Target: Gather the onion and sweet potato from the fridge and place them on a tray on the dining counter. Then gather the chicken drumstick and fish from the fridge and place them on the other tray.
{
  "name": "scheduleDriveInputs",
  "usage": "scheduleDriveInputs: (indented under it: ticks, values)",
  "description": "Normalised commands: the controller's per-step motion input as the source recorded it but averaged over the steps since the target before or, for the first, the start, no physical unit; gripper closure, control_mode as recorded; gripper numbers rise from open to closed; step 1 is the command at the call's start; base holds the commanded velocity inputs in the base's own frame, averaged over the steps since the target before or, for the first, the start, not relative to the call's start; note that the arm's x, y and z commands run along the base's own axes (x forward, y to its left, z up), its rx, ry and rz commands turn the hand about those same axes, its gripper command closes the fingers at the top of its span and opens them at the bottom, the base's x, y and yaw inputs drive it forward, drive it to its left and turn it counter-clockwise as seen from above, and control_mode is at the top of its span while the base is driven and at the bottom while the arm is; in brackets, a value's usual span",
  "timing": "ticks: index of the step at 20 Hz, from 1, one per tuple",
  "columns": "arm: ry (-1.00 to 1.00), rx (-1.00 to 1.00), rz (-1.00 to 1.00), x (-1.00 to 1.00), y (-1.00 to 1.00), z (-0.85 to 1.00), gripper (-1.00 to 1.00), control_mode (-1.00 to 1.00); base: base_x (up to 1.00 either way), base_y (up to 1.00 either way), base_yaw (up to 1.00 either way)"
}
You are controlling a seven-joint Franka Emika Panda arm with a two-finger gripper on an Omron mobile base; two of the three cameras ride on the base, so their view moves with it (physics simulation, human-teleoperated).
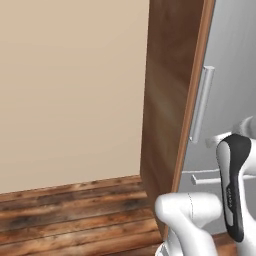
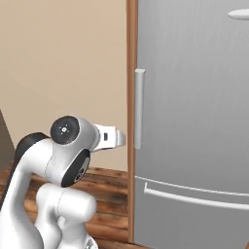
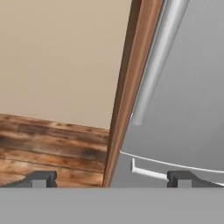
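The fridge (image 2: 194, 121) stands shut, brushed silver, with a vertical grey bar handle (image 2: 139, 108) near its left edge. In the hand view the fridge door (image 3: 188, 100) and its handle (image 3: 156, 57) rise ahead and to the right. My gripper (image 3: 113, 179) is open, its two dark fingertips (image 3: 41, 178) wide apart with nothing between them, a short way in front of the door's lower left corner. The white hand (image 2: 109, 136) reaches toward the handle's lower end without touching it. The onion, sweet potato, chicken drumstick, fish, trays and dining counter are out of view.
A wood-brown frame (image 1: 165, 100) runs along the fridge's left side. A horizontal drawer handle (image 2: 194, 198) crosses the lower fridge front. A beige wall (image 1: 70, 90) and a dark plank floor (image 1: 75, 215) lie to the left.
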Motion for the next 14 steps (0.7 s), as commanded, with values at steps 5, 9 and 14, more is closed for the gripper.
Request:
scheduleDriveInputs:
  ticks: [5,9,14]
  values:
    - [-0.29,-0.07,0.00,0.00,-0.27,0.00,-1.00,-1.00,0.00,0.00,0.00]
    - [-0.31,0.07,0.00,0.00,-0.32,0.00,-1.00,-1.00,0.00,0.00,0.00]
    - [-0.24,0.11,0.02,0.03,0.00,0.00,-1.00,-1.00,0.00,0.00,0.00]
